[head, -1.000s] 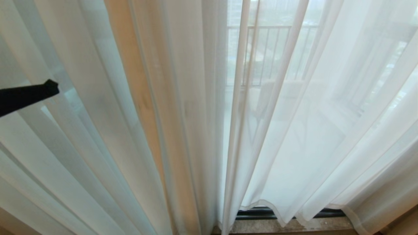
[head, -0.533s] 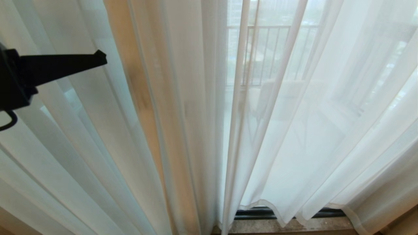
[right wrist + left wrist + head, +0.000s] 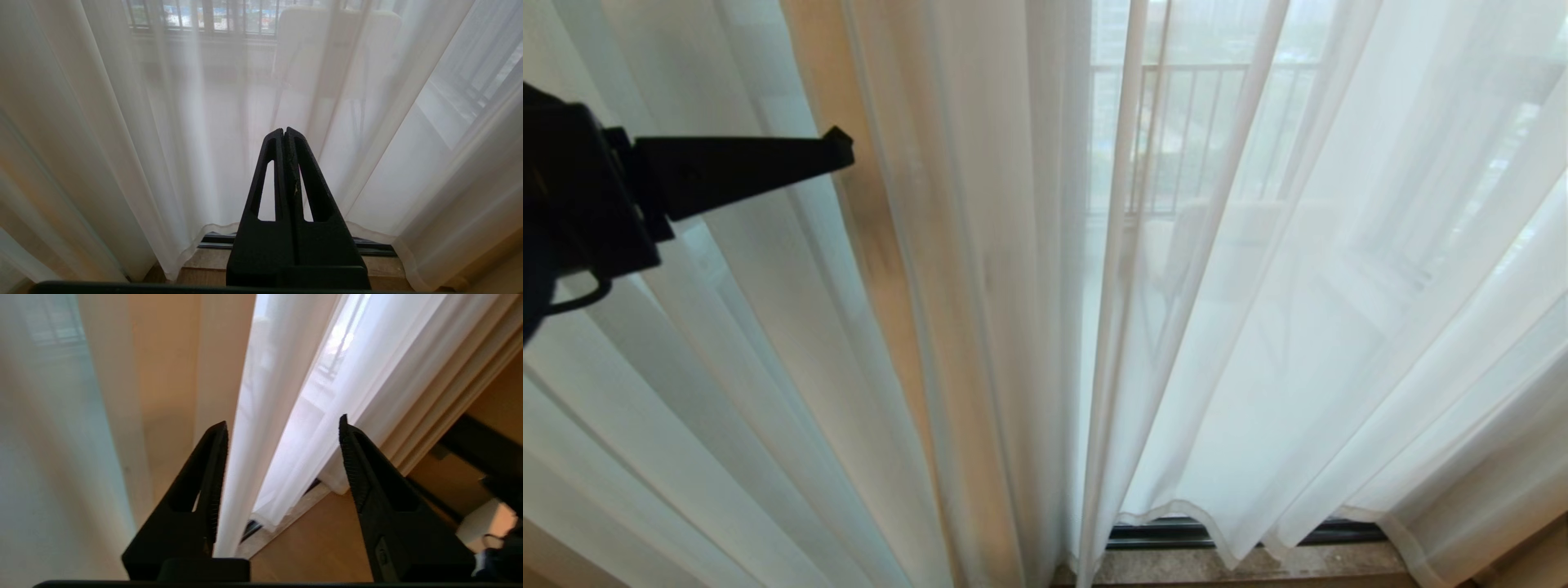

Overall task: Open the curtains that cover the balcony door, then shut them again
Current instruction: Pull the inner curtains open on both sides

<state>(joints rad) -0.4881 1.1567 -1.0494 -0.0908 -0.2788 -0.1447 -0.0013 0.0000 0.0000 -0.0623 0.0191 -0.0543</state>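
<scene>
1. Since one second ago the left gripper (image 3: 837, 151) has travelled from the left edge of the head view toward the middle of the curtains (image 3: 980, 286), and its fingers, pressed together then, are now parted.
2. In the left wrist view the left gripper (image 3: 282, 428) holds nothing; a narrow fold of the sheer cloth (image 3: 245, 457) hangs between the two fingers, close beside one finger (image 3: 212, 465). I judge the fingers are spread so they can close on this fold and pull the panel aside.
3. The curtains hang drawn across the balcony door (image 3: 1201, 532), and their hems reach down to the sill, so the opening step is not yet done.
4. The right gripper (image 3: 284, 132) is clenched on nothing and points at the cloth low down; it seems parked.
5. Of the balcony door only a dark track under the hems is plain. The glass, the railing (image 3: 1192, 131) and a pale shape behind it are veiled. Whether the finger touches the fold, I cannot tell.
</scene>
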